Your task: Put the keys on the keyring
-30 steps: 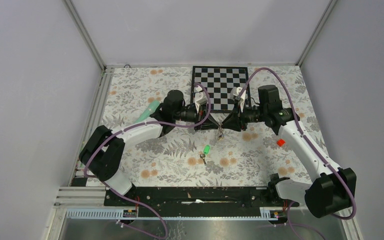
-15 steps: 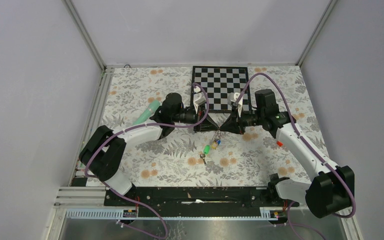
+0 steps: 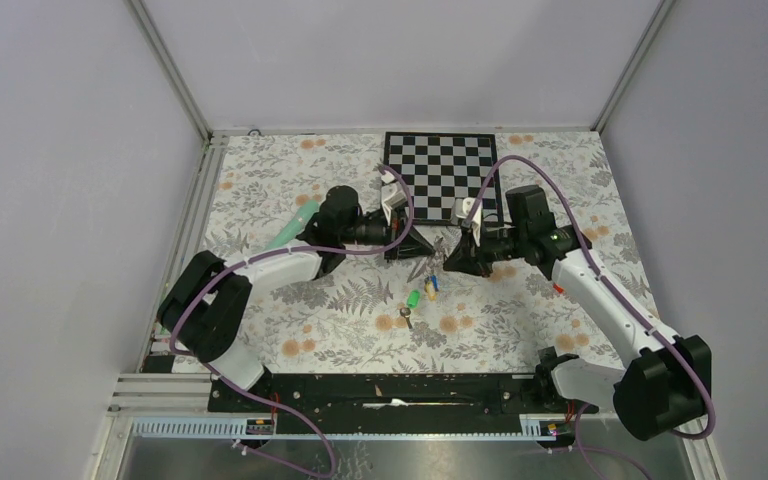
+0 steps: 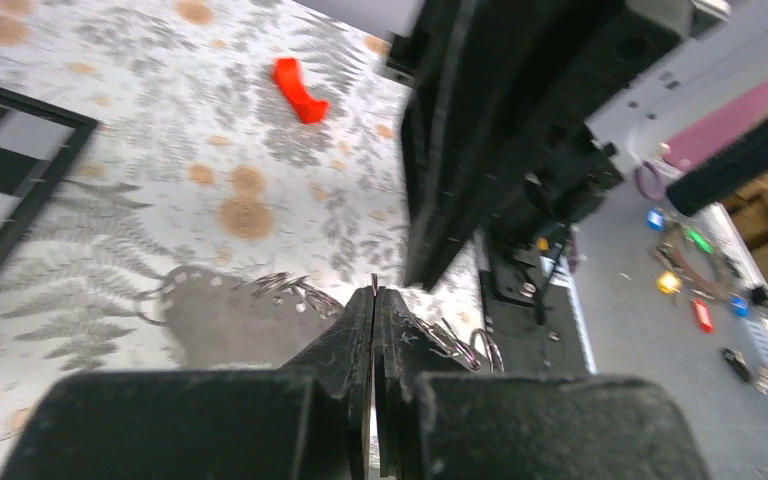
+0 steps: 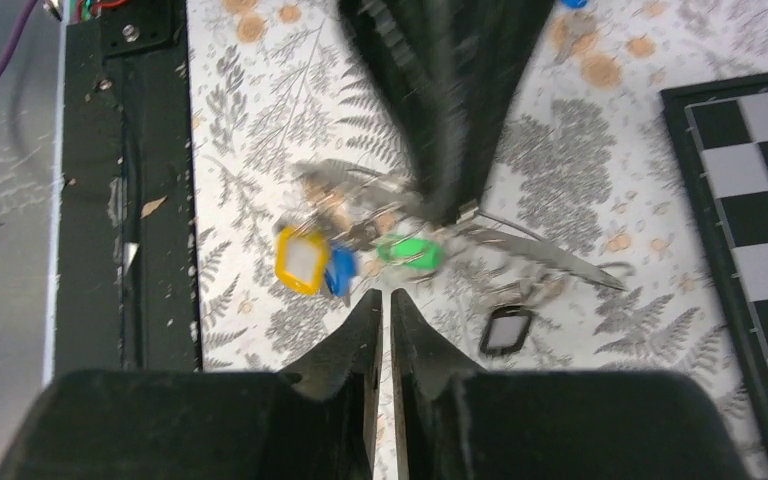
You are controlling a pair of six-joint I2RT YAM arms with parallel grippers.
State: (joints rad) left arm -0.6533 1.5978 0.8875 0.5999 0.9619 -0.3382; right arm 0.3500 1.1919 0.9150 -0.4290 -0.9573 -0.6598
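My left gripper (image 4: 373, 297) is clenched, its two fingers pressed flat together right up to the tips. The keyring with its bunch of keys is nipped between them. My right gripper (image 5: 381, 300) is drawn nearly as tight, with only a hairline slit between its fingers and nothing showing in it. From above, the two tips stand apart over the floral cloth (image 3: 340, 335), and the left one holds the bunch of keys.

Just past my right fingertips the yellow key (image 5: 302, 260) and a blue key (image 5: 341, 270) hang in the air from the bunch in my left gripper. The green key (image 5: 407, 250) lies on the cloth below them. A small black-headed key hangs nearer the chessboard (image 3: 440, 160). A blurred streak of silvery wire (image 5: 550, 258) is close by, and I cannot make out what it is. A loose key lies flat on the cloth on the side of the green key nearer my bases, apart from both grippers. A red piece (image 4: 298, 88) sits well off beyond my right arm.

A second ago my two tips met in mid-air with a small bunch dangling beneath them. Half a second ago that bunch was still dangling from them. Now my tips have parted, the right one drawn back toward its own side, and the yellow and blue keys still hang from my left gripper. The green key and the loose key have not shifted.
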